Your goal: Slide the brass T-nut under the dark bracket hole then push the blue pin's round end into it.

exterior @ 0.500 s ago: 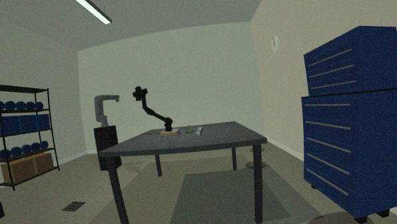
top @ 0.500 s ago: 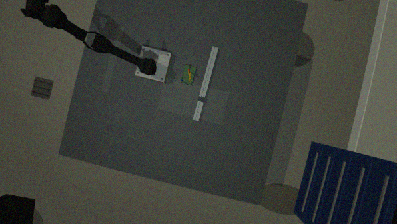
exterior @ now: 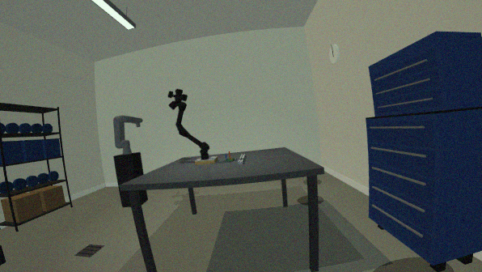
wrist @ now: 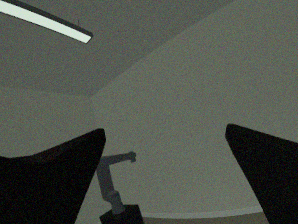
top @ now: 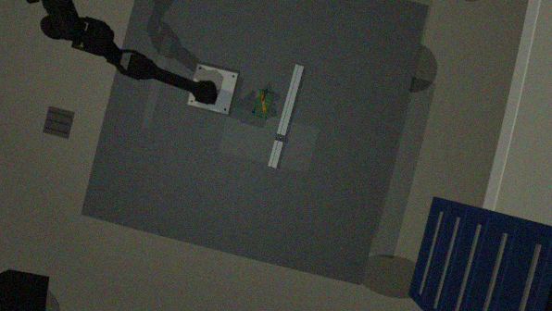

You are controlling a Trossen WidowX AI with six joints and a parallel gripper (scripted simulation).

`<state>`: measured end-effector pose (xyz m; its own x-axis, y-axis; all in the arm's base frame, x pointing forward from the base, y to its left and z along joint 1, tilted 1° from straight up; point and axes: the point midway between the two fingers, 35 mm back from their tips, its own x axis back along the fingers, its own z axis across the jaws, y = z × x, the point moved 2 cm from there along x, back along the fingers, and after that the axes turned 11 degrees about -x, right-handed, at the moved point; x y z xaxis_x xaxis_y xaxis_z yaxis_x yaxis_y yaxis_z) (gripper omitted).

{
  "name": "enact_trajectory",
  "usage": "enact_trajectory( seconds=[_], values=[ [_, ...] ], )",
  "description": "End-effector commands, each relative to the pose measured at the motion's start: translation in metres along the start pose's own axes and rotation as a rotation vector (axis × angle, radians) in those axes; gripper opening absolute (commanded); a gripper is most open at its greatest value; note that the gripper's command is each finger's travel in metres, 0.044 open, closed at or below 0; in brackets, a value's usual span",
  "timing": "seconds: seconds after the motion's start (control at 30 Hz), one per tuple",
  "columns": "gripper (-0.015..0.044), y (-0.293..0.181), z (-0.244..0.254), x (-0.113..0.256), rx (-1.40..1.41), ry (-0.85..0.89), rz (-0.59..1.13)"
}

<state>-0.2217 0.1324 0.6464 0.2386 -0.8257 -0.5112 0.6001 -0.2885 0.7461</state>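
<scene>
The orange handle [top: 264, 105] [exterior: 230, 155] stands up from the green tray [top: 258, 98] [exterior: 230, 160], presumably so that the brass T-nut can be lifted without the grip covering its flat part; the nut itself is too small to make out. The blue pin [exterior: 226, 156] rises beside the handle at the same tray, its end probably left proud for a later pinch. The aluminum rail [top: 289, 102] [exterior: 242, 159] lies apart from the tray, its slot facing up to take the nut, and the top view shows the dark bracket [top: 281, 137] across it, nearer one end, which leaves a long run of slot for entry and sliding.

The fingers [exterior: 178, 97] are spread wide and released, with nothing between them, raised well above the bench [top: 185, 185] [exterior: 226, 174] and facing the room rather than the parts. The first pick looks still to be made, and needs a turn downward and a descent.

The arm's base plate [top: 224, 101] [exterior: 210, 161] sits near the tray, so the arm must fold in close. Handle and pin are close neighbours, and a wide approach could knock the pin. The grey robot arm [exterior: 120, 131] [wrist: 105, 177] and blue tool chest [top: 468, 259] [exterior: 404, 162] stand off the bench, seemingly out of the way
</scene>
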Motion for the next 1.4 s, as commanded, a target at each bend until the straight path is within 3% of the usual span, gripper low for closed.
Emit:
enact_trajectory(
  seconds=[0.0,0.33,0.5,0.67,0.9,1.1,1.23,1.37],
  values=[
    [0.044,0.067,-0.02,0.018,-0.144,0.069,-0.188],
    [0.044,0.206,-0.147,0.089,-0.494,-0.005,-0.695],
    [0.044,0.239,-0.233,0.135,-0.649,-0.14,-0.933],
    [0.044,0.244,-0.323,0.186,-0.779,-0.359,-1.152],
    [0.044,0.199,-0.44,0.261,-0.938,-0.812,-1.374],
    [0.044,0.119,-0.509,0.332,-1.039,-1.354,-1.459],
    [0.044,0.049,-0.526,0.379,-1.083,-1.81,-1.408],
    [0.044,-0.019,-0.513,0.418,-1.098,-2.313,-1.205]
  ],
)
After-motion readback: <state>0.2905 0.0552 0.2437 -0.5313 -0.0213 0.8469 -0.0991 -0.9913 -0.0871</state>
